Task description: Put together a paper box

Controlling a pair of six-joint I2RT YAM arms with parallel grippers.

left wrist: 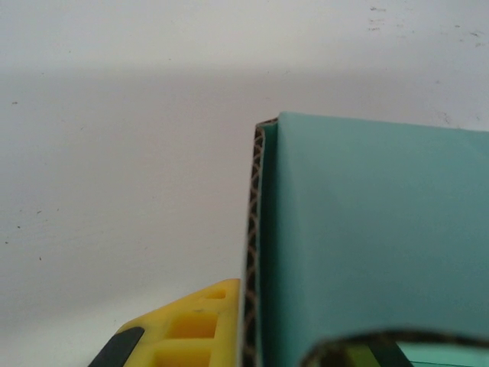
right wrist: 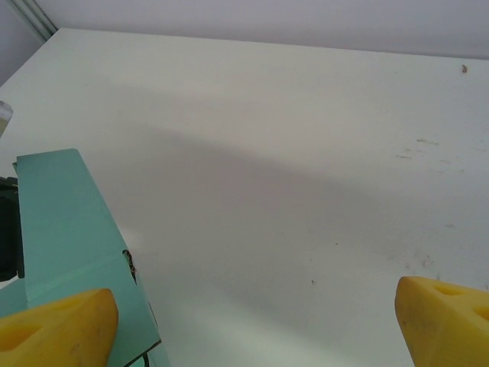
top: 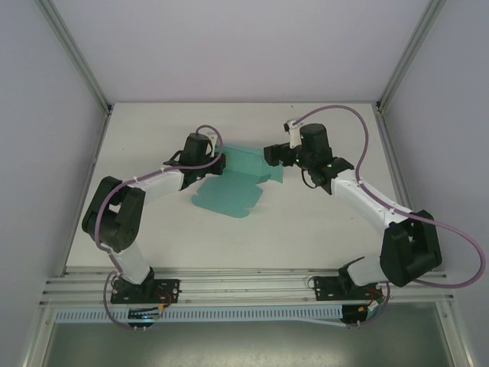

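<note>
Assembly looks barely begun: the paper box (top: 229,187) lies near the middle of the desk (top: 306,229) as a mostly flat teal sheet, with its 12 o'clock part apparently lifted and doubled over. The left jaws are pinched almost closed on that folded edge at the sheet's 10 o'clock corner. The right jaws stand wide apart and empty at its 2 o'clock side. The other walls and flaps seem unfolded and untucked.

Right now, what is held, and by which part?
The left gripper pinches the paper box by its raised flap's edge; the right gripper holds nothing.
</note>
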